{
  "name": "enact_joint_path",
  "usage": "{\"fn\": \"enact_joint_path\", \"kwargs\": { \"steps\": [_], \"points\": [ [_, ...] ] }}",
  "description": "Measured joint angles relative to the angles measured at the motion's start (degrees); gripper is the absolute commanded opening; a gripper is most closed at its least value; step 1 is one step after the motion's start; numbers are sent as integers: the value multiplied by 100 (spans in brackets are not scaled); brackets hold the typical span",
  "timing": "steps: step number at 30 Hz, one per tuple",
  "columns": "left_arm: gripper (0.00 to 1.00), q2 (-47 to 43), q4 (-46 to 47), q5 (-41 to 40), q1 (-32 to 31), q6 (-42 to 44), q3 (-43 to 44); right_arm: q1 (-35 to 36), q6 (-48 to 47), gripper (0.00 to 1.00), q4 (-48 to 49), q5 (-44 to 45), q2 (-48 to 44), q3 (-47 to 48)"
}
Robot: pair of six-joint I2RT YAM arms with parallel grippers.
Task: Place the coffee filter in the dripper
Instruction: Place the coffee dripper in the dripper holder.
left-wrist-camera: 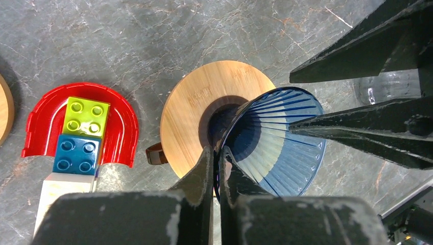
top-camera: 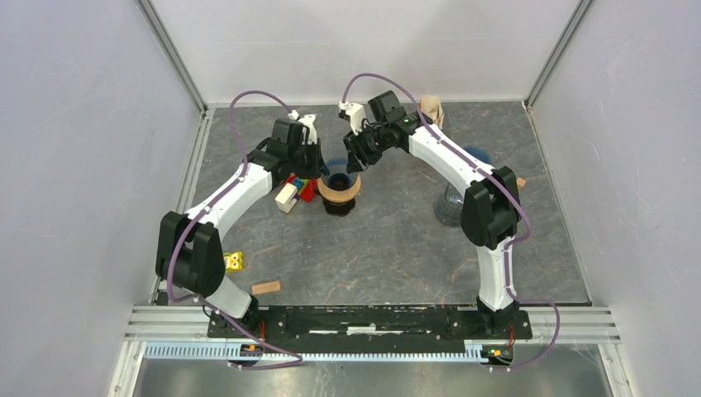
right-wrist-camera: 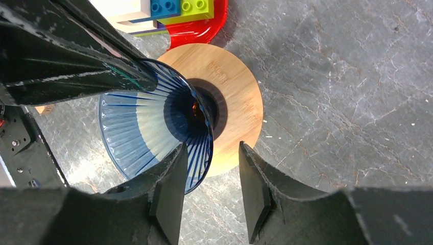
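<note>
Several odds and ends crowd my left side: a red curved piece (left-wrist-camera: pixel 120 117) carrying a lime brick (left-wrist-camera: pixel 86 116) and a blue brick (left-wrist-camera: pixel 76 153), with a pale wooden block (left-wrist-camera: pixel 61 196) against them. All of this sits just beside the round wooden base (left-wrist-camera: pixel 194 112). A glass carafe (top-camera: pixel 450 207) stands near my right arm. The dripper (left-wrist-camera: pixel 278 148), a blue ribbed cone, sits mid-table on that base. My left gripper (left-wrist-camera: pixel 218 163) is pinched tight on its rim. My right gripper (right-wrist-camera: pixel 209 189) has its jaws apart astride the opposite rim, clamping nothing. A tan paper piece (top-camera: pixel 431 107), perhaps the filter, lies by the far wall.

White arms (top-camera: pixel 230 197), black joints (top-camera: pixel 489 217); purple cables (top-camera: pixel 248 93); scuffed fingers (right-wrist-camera: pixel 168 189).
</note>
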Motion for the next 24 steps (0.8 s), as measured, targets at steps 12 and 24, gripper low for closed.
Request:
{"fn": "enact_joint_path", "kwargs": {
  "steps": [12, 24],
  "points": [
    [2, 109, -234, 0, 39, -205, 160, 9, 44, 22, 46, -26, -26, -111],
    [2, 39, 57, 0, 66, -267, -90, 42, 267, 0, 166, 15, -26, -153]
  ]
}}
